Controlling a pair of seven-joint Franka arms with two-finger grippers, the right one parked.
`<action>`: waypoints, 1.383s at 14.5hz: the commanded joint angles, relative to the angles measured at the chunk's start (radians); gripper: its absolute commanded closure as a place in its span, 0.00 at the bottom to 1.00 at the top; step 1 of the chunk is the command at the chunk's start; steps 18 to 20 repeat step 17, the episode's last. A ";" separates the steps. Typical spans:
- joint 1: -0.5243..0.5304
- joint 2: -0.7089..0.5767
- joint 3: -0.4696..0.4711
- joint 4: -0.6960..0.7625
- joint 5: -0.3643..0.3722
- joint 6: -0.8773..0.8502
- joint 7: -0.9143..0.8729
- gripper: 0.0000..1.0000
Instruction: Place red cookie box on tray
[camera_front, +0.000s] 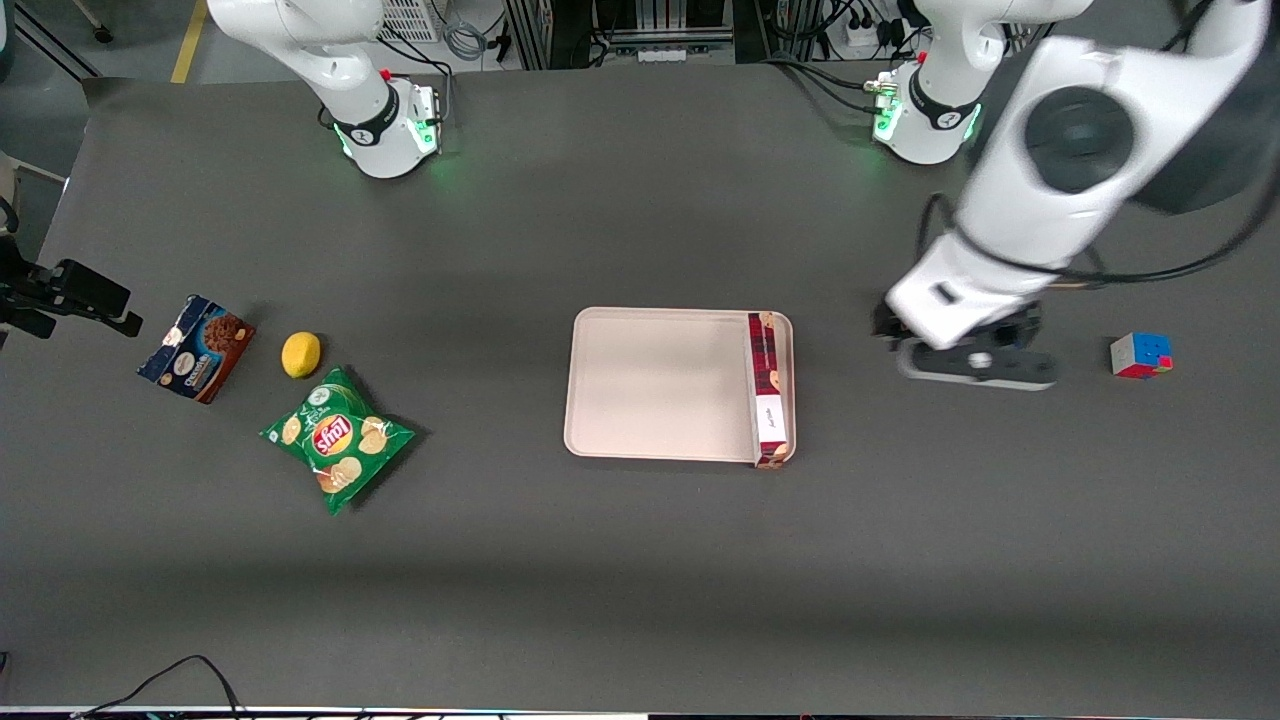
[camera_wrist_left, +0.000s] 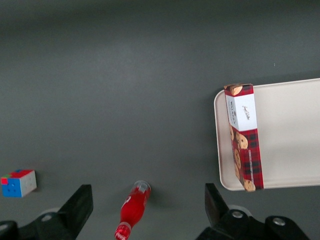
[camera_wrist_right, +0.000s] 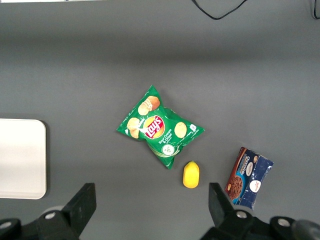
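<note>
The red cookie box lies flat in the pale tray, along the tray's short rim toward the working arm's end. One end of the box reaches the rim nearest the front camera. It also shows in the left wrist view, on the tray. My left gripper hangs above the table between the tray and a Rubik's cube, apart from the box. In the left wrist view the gripper is open and empty, and its fingers stand wide apart over a red bottle.
The red bottle lies on the table under the gripper. The Rubik's cube sits toward the working arm's end. A green chip bag, a lemon and a blue-and-brown cookie box lie toward the parked arm's end.
</note>
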 joint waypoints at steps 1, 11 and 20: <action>0.020 -0.130 0.164 -0.077 -0.138 -0.034 0.245 0.00; 0.002 -0.182 0.244 -0.094 -0.126 -0.084 0.255 0.00; 0.011 -0.182 0.255 -0.089 -0.109 -0.085 0.260 0.00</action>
